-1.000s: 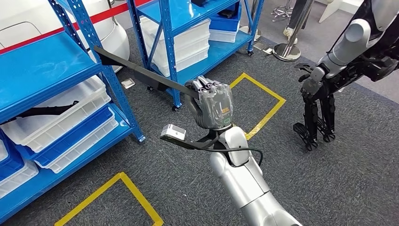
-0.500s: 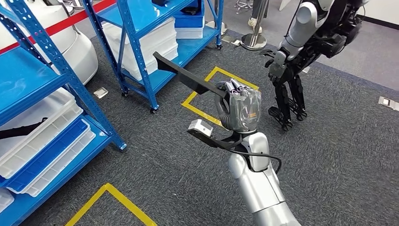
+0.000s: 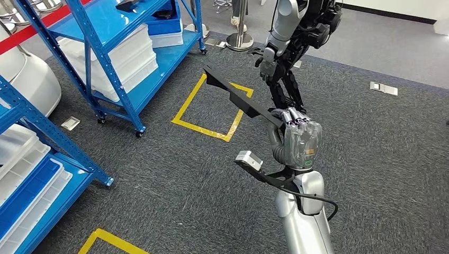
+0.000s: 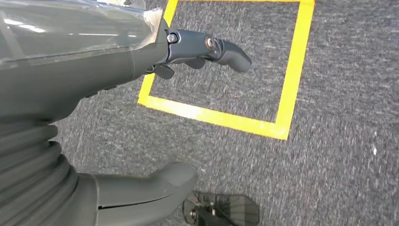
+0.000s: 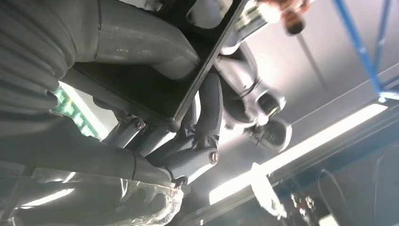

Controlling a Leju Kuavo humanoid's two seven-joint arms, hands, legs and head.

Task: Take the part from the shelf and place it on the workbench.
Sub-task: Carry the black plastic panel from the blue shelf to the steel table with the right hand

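Gripping the black part (image 3: 241,100), right robot hand (image 3: 296,140) above carpet (image 3: 381,159).

Grey carpet (image 3: 397,159), blue shelving (image 3: 114,32), apparently workshop

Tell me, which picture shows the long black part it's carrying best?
The head view: the part shows along its length, sticking out from the right hand that grips it. The right wrist view gives a close, partial look at the part with fingers wrapped around it. The left wrist view looks past the left hand at the carpet.
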